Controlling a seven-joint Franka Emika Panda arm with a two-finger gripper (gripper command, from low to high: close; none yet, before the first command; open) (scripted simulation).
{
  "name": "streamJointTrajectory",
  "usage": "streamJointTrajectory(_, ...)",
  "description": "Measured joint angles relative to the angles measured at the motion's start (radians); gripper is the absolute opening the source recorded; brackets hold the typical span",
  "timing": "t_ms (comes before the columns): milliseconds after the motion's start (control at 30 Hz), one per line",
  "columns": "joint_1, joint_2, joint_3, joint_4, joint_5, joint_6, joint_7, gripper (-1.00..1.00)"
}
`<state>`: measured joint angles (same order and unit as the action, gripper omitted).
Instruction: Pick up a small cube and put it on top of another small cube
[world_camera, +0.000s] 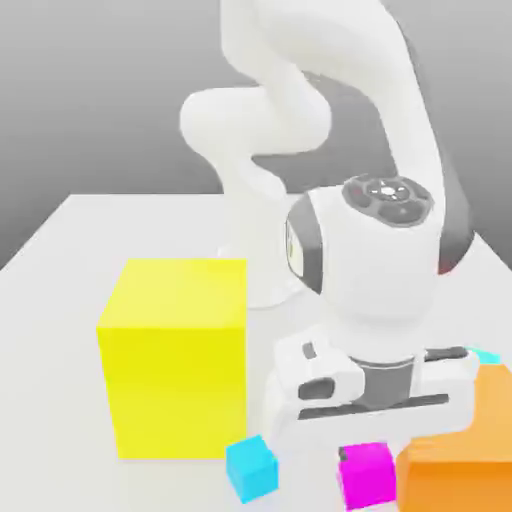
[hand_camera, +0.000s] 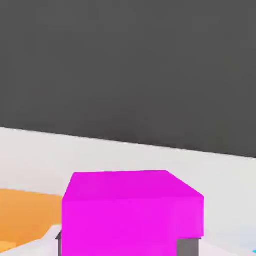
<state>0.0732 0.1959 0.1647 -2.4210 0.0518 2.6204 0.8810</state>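
Sitting low at the front of the white table (world_camera: 60, 240), the small magenta cube (world_camera: 365, 472) lies directly under the robot's hand, between the two fingers of the gripper (world_camera: 362, 452). In the hand view the magenta cube (hand_camera: 132, 210) stands close up, with a dark fingertip (hand_camera: 189, 247) pressed against the lower edge of one side and another dark sliver at the opposite lower corner; the fingers are closed narrow upon the cube's flanks, so the gripper is holding it. Whether the cube rests on the table or is lifted just clear of it cannot be told.

No writing, brand or label can be read on the cube or on the arm.

The cube has equal sides and so no long axis; it sits squarely, top face level, one flat face turned toward the hand camera.

Just beside it, toward the exterior view's left, lies a small cyan cube (world_camera: 251, 467), apart from it. Touching or nearly touching on the exterior view's right stands a large orange block (world_camera: 465, 460). A large yellow block (world_camera: 175, 355) stands farther toward the exterior view's left, behind the cyan cube.
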Motion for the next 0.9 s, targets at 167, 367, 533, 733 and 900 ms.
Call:
streamJointTrajectory(167, 0.034, -0.177, 0.038, -0.181, 0.088, 0.008, 0.033, -1.0)
streamJointTrajectory(367, 0.062, -0.378, 0.057, -0.403, 0.122, 0.027, 0.123, -1.0)
streamJointTrajectory(533, 0.039, -0.445, 0.089, -0.531, 0.089, 0.087, 0.208, -1.0)
streamJointTrajectory(733, -0.009, -0.259, 0.109, -0.533, -0.016, 0.272, 0.283, -1.0)
streamJointTrajectory(900, -0.033, -0.205, 0.1, -0.532, -0.055, 0.325, 0.31, 1.0)
